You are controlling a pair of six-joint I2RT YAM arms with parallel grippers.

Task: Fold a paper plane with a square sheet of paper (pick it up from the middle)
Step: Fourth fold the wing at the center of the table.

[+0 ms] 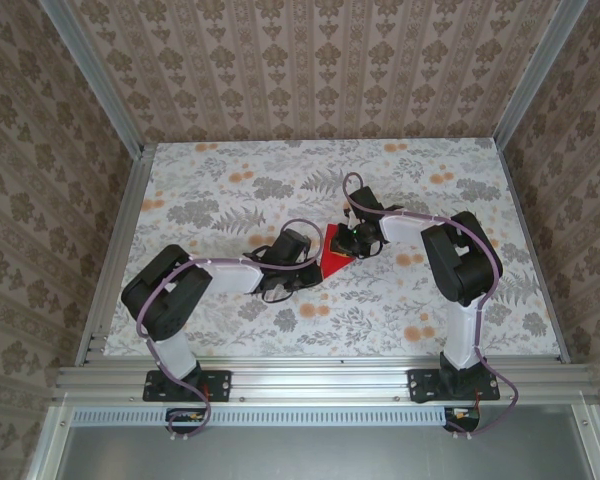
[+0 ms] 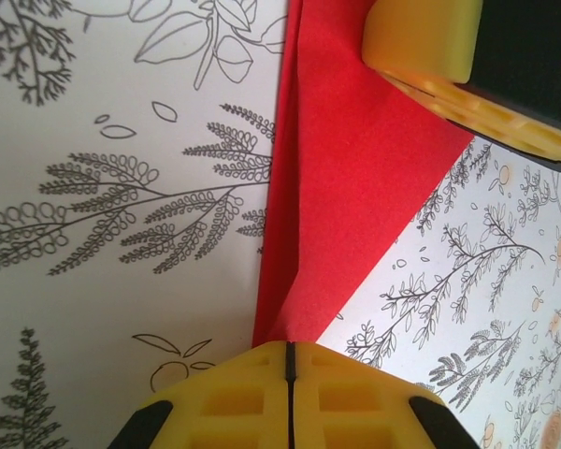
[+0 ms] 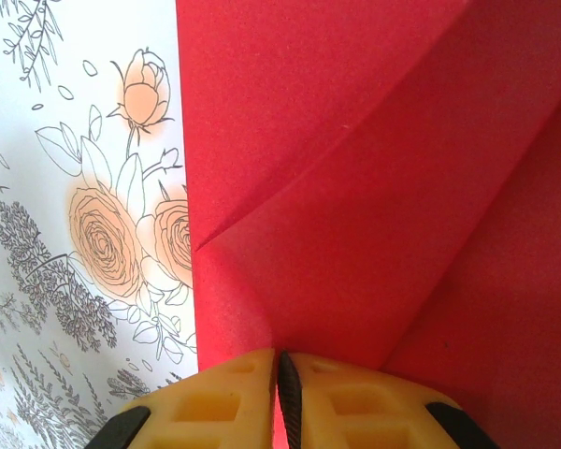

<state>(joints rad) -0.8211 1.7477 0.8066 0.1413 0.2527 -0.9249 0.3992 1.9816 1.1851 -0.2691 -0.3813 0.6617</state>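
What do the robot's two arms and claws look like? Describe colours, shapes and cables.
The left arm and right arm have white tube-like links between bulky black joints, on black base plates. A thin purple cable loops along each. The left claw and right claw have yellow fingers with square moulded pockets, edged in black.

Readable text: none in any view.
Red paper [image 2: 346,187]: plain, no writing.
Tablecloth [image 1: 230,200]: flower and leaf print, no words.
Wallpaper [image 1: 310,60]: repeating ornament, no letters or numbers.
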